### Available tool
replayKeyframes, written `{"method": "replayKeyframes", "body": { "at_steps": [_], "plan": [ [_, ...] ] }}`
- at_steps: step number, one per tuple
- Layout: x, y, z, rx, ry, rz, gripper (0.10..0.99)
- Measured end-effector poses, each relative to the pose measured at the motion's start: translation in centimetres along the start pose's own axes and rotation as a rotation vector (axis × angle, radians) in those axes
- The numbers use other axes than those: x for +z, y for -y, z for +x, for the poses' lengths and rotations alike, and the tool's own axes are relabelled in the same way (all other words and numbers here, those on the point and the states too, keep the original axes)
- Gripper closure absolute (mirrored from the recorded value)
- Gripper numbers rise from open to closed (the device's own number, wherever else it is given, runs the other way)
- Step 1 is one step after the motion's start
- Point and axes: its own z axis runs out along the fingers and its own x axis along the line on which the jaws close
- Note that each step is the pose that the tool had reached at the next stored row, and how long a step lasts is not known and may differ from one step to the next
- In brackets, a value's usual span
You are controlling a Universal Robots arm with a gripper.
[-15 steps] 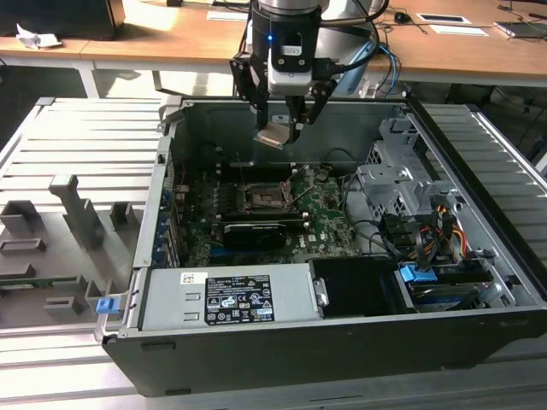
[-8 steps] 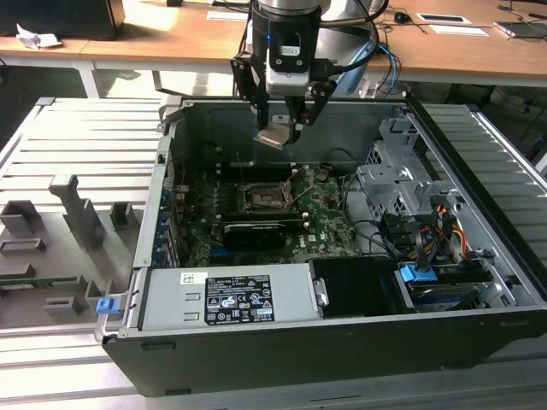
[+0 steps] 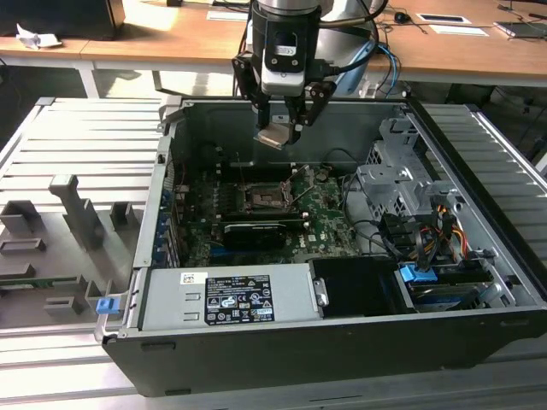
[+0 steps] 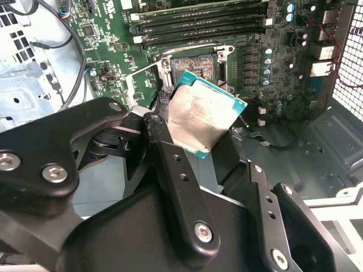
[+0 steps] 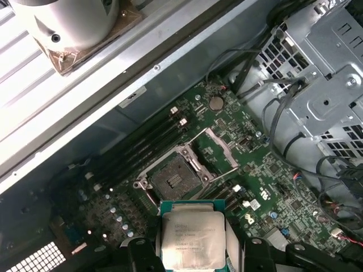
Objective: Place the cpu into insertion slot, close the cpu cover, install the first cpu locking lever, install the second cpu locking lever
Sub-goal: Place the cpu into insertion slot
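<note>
My gripper [image 3: 279, 130] hangs inside the open computer case, above the motherboard, shut on the cpu [image 3: 275, 137]. In both wrist views the cpu [image 4: 207, 116] [image 5: 193, 235] shows its silvery grey face, tilted, pinched at two opposite edges between the black fingers [image 4: 161, 133]. The insertion slot [image 3: 259, 198] [image 5: 174, 177] [image 4: 195, 67] lies below and ahead of the chip, uncovered, its dark centre bare. The cpu cover [image 5: 229, 153] [image 4: 131, 85] stands flipped open beside the slot. The chip is well clear of the socket, not touching it.
A black card [image 3: 256, 232] lies just in front of the slot, and memory sticks [image 4: 198, 22] lie behind it. A drive cage with cables [image 3: 402, 179] fills the exterior view's right. The power supply [image 3: 226, 299] is at the front, and grey fixtures [image 3: 77, 213] stand outside the case.
</note>
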Motion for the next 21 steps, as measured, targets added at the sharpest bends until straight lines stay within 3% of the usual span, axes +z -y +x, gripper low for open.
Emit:
{"method": "replayKeyframes", "body": {
  "at_steps": [21],
  "plan": [
    [0.02, 0.0, 0.0, 0.123, 0.0105, -0.003, 0.545]
  ]
}}
